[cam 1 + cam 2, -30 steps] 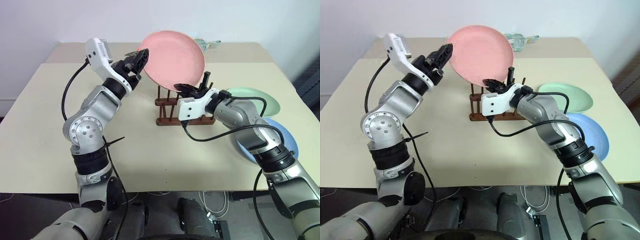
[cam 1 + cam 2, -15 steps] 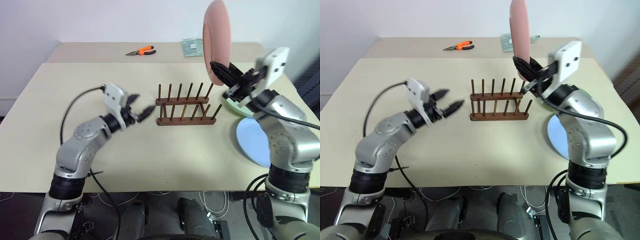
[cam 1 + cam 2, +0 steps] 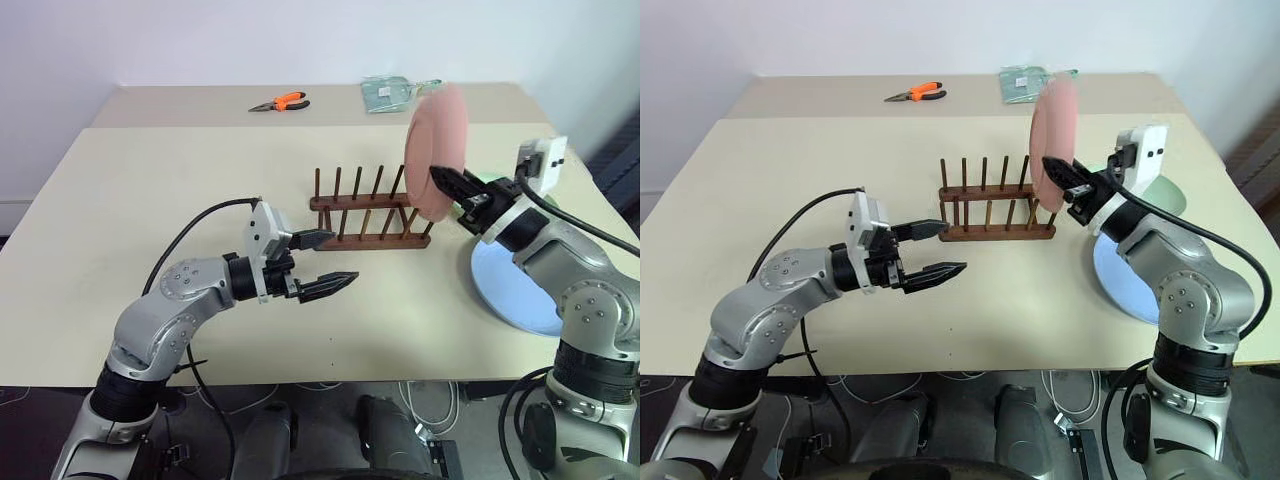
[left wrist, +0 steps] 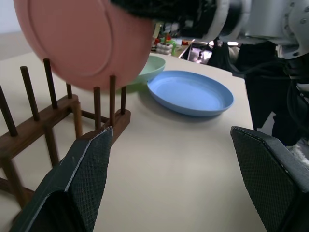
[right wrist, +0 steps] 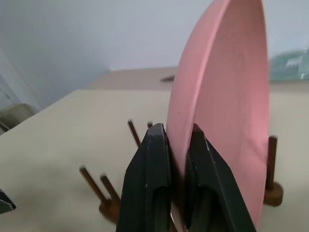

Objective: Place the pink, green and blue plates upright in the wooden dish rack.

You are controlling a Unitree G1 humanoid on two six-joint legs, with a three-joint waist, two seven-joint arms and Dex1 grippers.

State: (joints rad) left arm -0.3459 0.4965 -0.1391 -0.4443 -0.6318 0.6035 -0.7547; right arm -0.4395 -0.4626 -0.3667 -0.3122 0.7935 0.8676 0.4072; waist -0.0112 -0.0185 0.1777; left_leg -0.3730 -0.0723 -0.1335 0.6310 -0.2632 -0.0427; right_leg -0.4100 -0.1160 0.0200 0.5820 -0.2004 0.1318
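Beige table [image 3: 150, 180]: right gripper [image 3: 1065, 178] pinches the pink plate [image 3: 436, 165] upright over the wooden dish rack's [image 3: 365, 215] three-o'clock end. Left gripper [image 3: 325, 262], fingers spread, empty at seven o'clock. Green plate [image 4: 152, 67] and blue plate [image 3: 510, 285] lie at three o'clock; orange pliers [image 3: 280, 101] at eleven.

So it's a big beige table [image 3: 150, 200], with what looks like a second matching one [image 3: 200, 100] butted up behind it. Sitting on the front one, right of centre, is the wooden dish rack [image 3: 365, 212], all dark pegs. Off to its right the blue plate [image 3: 510, 290] lies flat near the table's edge, and the green plate [image 4: 152, 67] lies flat just behind it, edges overlapping. On the back table there's a pair of orange-handled pliers [image 3: 280, 102] and a clear plastic packet [image 3: 390, 92].
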